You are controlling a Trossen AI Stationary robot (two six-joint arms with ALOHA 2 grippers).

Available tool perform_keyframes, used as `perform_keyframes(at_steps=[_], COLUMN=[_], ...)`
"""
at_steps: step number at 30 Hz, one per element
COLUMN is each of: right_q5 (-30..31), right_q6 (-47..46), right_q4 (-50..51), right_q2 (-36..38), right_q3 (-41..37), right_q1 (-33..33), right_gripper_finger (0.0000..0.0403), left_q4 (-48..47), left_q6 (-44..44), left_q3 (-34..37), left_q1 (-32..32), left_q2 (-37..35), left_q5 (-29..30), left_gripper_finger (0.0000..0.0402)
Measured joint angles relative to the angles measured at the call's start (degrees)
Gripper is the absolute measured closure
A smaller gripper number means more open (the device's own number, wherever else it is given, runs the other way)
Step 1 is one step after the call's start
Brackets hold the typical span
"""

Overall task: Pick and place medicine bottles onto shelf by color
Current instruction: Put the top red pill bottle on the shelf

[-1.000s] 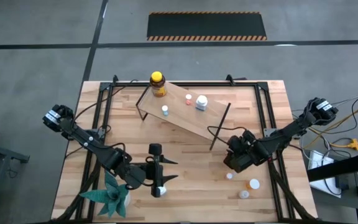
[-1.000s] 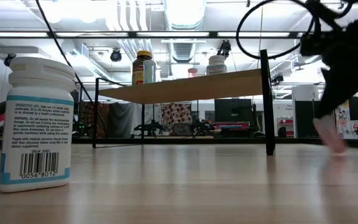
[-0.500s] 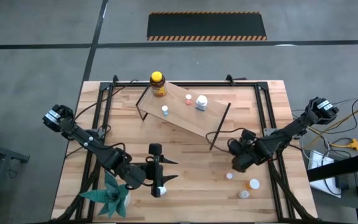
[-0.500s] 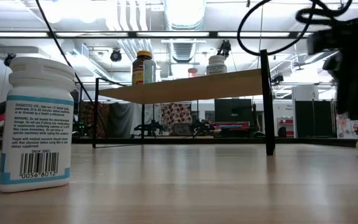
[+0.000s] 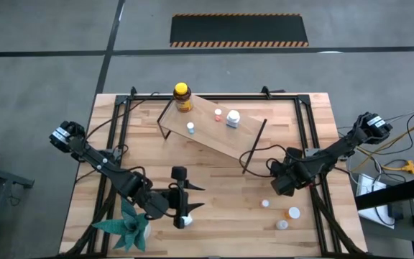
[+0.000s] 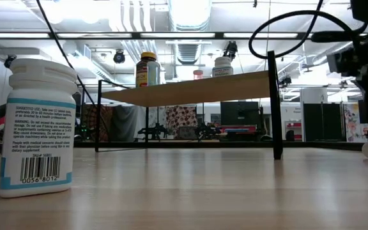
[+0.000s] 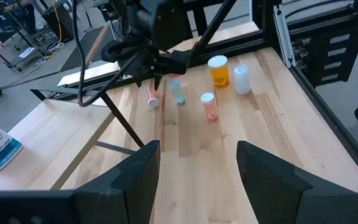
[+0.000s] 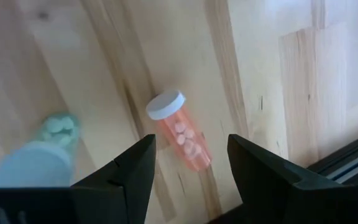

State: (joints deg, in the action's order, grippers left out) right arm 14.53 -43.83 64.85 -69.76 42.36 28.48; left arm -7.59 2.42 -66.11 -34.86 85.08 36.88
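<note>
The right gripper is hovering over the table just off the shelf's near right leg, its fingers partly open with nothing between them. Its wrist view is looking down on a pink bottle lying on its side between the fingers, and on a teal bottle beside it, blurred. In the high view, three small bottles are sitting on the table close to this gripper: a pink one, an orange one and a white one.

The shelf is standing slanted across the far middle of the table, carrying the amber bottle at its far left end, a white-capped bottle, a small pink-capped one and a teal-capped one.

The left gripper is waiting near the front left, beside the green plant, its fingers parted and empty. A white bottle is standing just by its tip, and looms large in the low view.
</note>
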Motion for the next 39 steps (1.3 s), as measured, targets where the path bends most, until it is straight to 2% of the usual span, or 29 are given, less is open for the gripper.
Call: perform_keyframes(at_steps=[16,20,27,30,39], right_q5=[0.58,1.04,2.65,3.23,3.68], right_q6=[2.86,2.28,0.78,0.35,-2.89], right_q4=[-11.20,-11.55,-13.59,-13.62,-14.21], right_q2=[0.15,0.15,0.02,0.04,-0.03], right_q3=[-9.96,-10.50,-11.41,-11.83,-12.70], right_q1=[-0.04,-0.04,-0.01,-0.01,-0.02], right_gripper_finger=[0.0215,0.0240,0.0312,0.0326,0.0292], left_q4=[-1.12,-1.01,-0.85,-0.83,-0.83], left_q6=[-0.03,-0.07,0.04,0.06,0.15], left_q3=[0.00,0.00,0.00,0.00,0.00], left_q1=[-0.54,-0.58,-0.56,-0.56,-0.56], left_q2=[0.00,0.00,0.00,-0.02,-0.02], left_q5=[-0.01,0.00,0.00,-0.02,-0.01], left_gripper_finger=[0.0205,0.0205,0.0205,0.0205,0.0205])
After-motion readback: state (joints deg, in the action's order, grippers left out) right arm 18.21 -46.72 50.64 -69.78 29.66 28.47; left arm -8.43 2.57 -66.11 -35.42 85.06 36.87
